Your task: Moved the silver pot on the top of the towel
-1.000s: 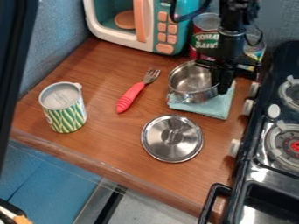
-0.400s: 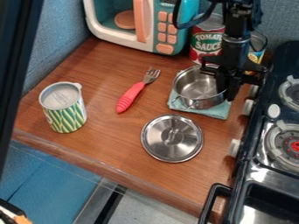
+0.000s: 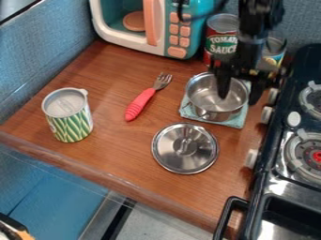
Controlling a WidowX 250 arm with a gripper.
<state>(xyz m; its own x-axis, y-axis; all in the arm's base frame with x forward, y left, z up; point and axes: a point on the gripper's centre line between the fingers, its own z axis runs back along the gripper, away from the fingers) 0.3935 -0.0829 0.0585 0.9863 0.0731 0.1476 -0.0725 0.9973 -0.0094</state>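
Near the right edge of the table [image 3: 116,147], and there it is, the pot [image 3: 203,97] is seated upright on the towel [image 3: 235,122], with corners of cloth left peeking out beneath! Over its right rim the claw [image 3: 239,99] is held spread, one finger dipped inside, the other set outside the wall. Just in front, towards the near edge, the lid [image 3: 185,157] is laid flat, knob up. To the left, the fork [image 3: 139,105] is stretched out, tines aimed at the far edge, where the microwave [image 3: 193,35] and sauce can [image 3: 220,42] are lined up. Towards the near-left corner, the striped can [image 3: 70,124] is stood upright.
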